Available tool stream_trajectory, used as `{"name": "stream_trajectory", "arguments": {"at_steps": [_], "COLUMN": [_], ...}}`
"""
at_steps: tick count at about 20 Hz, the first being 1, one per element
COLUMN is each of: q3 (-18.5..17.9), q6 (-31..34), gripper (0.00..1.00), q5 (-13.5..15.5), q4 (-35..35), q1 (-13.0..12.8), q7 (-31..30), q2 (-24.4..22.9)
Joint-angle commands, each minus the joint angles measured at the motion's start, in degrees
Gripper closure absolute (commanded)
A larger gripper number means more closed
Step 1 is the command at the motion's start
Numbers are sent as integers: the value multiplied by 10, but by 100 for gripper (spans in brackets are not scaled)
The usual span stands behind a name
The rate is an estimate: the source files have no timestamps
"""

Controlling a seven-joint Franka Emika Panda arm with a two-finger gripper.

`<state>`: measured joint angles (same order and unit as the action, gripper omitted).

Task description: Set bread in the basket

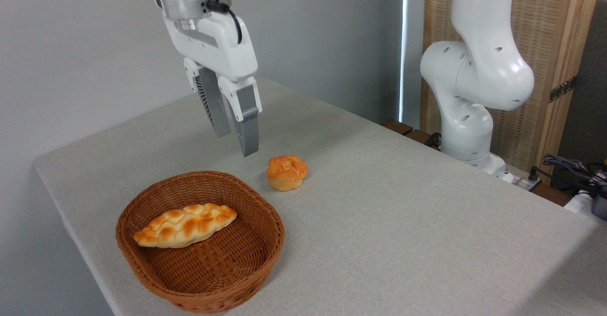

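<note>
The braided bread lies inside the wicker basket near the tabletop's front-left corner, its long axis running from the basket's left wall up toward its far right side. The robot's hand hangs above and just behind the basket's far rim, fingers pointing down and tilted slightly, parted fully and holding nothing. The loaf sits below and to the front-left of the fingertips, well apart from them. A small round bun rests on the tabletop just beyond the basket. The task appears complete.
</note>
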<state>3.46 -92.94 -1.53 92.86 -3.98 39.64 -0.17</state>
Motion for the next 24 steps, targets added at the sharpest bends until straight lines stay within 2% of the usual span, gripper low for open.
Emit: {"name": "stream_trajectory", "arguments": {"at_steps": [1, 4, 24], "q3": [-29, -36, -36], "q6": [15, 12, 30], "gripper": [0, 0, 0], "q5": [-4, 6, 7], "q4": [7, 12, 15], "q1": [8, 14, 13], "q7": [7, 6, 7], "q2": [-39, -42, -40]}}
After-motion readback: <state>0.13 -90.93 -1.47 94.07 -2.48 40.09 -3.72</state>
